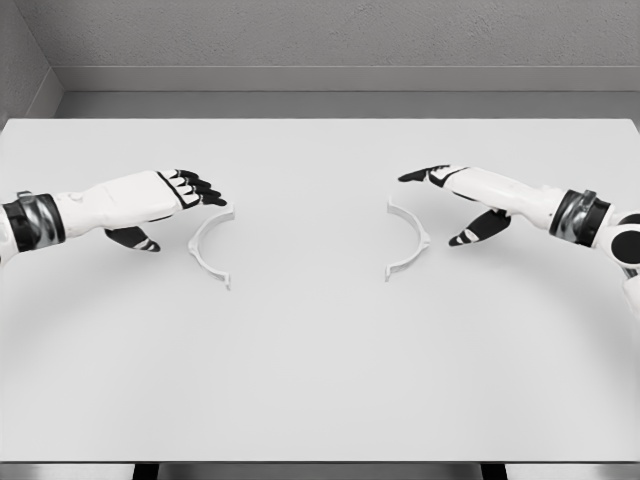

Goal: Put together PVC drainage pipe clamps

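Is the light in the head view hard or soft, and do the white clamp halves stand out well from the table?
Head view: soft, even light, no glare or blur; faint shadows under the left hand and right hand. The left clamp half and right clamp half have low contrast against the white table.

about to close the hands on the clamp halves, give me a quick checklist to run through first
1. Left clamp half lies flat on the table: ok.
2. Right clamp half lies flat, open side facing the left one: ok.
3. The two halves are apart with bare table between them: ok.
4. Left hand next to its half, fingers over the upper end: ok; contact cannot tell.
5. Right hand open beside its half, holding nothing: ok.
6. Neither half already gripped: ok.
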